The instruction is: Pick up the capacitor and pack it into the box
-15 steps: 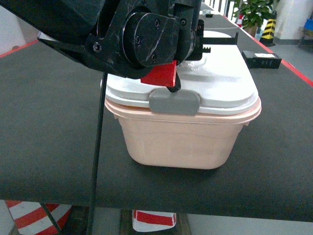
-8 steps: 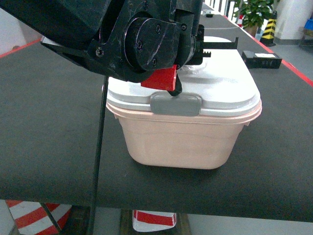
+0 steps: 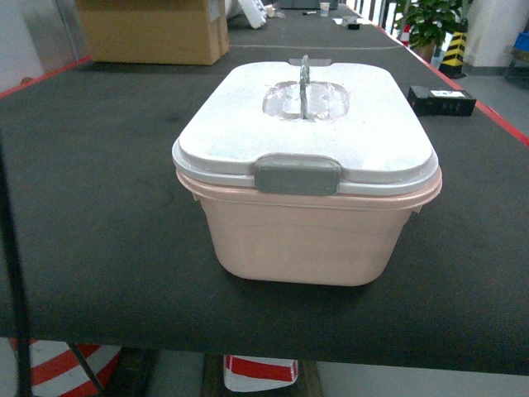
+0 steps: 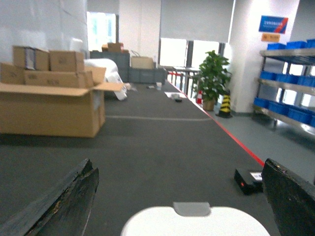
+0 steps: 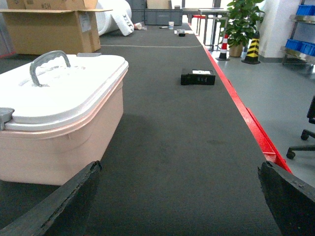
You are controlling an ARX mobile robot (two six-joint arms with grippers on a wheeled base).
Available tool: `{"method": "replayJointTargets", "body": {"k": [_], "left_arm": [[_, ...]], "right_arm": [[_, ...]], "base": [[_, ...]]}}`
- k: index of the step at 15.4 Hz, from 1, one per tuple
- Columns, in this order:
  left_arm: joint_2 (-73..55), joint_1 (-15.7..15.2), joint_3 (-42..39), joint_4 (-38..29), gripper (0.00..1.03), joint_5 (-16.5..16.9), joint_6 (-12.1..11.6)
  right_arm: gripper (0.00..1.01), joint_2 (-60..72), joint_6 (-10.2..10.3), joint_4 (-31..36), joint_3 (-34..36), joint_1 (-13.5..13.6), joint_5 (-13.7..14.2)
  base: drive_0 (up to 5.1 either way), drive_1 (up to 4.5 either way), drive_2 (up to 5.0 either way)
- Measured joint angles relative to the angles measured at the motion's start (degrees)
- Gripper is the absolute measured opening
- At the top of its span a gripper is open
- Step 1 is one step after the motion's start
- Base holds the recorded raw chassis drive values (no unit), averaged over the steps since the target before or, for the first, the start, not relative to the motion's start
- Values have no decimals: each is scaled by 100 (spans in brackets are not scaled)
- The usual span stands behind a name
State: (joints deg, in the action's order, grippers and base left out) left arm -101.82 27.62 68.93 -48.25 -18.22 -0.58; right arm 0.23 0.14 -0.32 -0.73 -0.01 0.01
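The box (image 3: 306, 240) is a pale pink tub at the middle of the dark table, with its white lid (image 3: 372, 141) on. The grey clasp (image 3: 297, 174) faces me and the grey handle (image 3: 305, 78) stands upright. No capacitor shows in any view. Neither gripper appears in the head view. My left gripper (image 4: 179, 166) is open and empty, raised and pointing towards the back of the table. My right gripper (image 5: 179, 166) is open and empty over bare table, to the right of the box (image 5: 59, 147).
A small black block with a white label (image 3: 442, 101) lies on the table at the back right. A brown cardboard carton (image 3: 153, 29) stands at the back left. A red strip (image 5: 246, 123) marks the table's right edge. Blue bins (image 4: 290, 98) sit on shelving beyond.
The black arm that hung over the lid's near left part has left the head view. The whole lid and its handle now show.
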Motion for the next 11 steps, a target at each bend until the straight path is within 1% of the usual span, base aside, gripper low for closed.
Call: {"method": "replayJointTargets", "body": {"k": [1, 2, 4, 9, 11], "left_arm": [[579, -203, -560, -402, 98, -72, -358], [859, -280, -841, -446, 98, -81, -457], [1023, -321, -1032, -503, 98, -83, -511], [1504, -470, -1757, -772, 98, -101, -763], [1670, -533, -2004, -763, 98, -111, -798]], "right_arm": [[98, 0, 2, 2, 0, 0, 0], [98, 0, 0, 0, 2, 0, 2], [98, 0, 0, 0, 0, 0, 0], [98, 0, 2, 0, 0, 0, 0], [98, 0, 0, 0, 0, 0, 0]], "base": [[0, 0, 0], [0, 0, 0], [0, 0, 0], [0, 0, 0], [0, 0, 0]]}}
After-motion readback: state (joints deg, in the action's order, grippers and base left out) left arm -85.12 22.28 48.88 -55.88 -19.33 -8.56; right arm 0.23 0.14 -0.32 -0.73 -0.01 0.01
